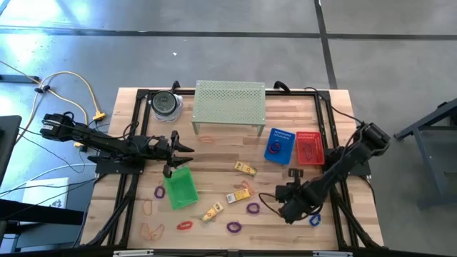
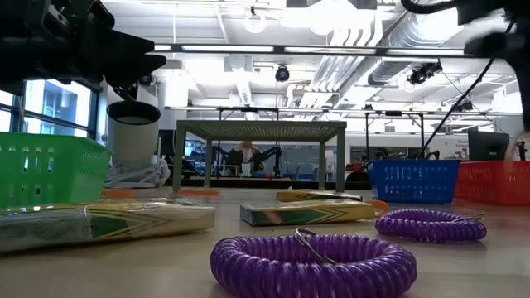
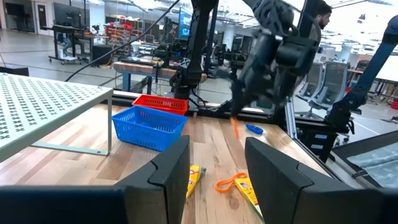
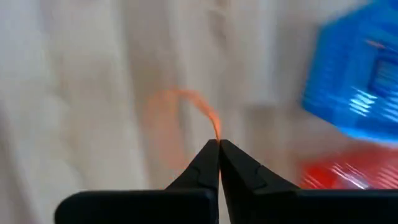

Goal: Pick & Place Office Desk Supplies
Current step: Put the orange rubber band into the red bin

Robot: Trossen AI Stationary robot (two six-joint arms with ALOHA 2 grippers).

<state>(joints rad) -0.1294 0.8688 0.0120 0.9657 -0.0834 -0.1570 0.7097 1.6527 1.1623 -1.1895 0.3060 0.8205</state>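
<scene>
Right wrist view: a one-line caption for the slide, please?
Right gripper shut on a thin orange loop above the wooden table, blue basket nearby.

Right wrist view motion-blurred — orange loop (image 4: 186, 118) smeared, blue basket (image 4: 357, 81) cut by frame edge — grip on loop indeterminate
</scene>
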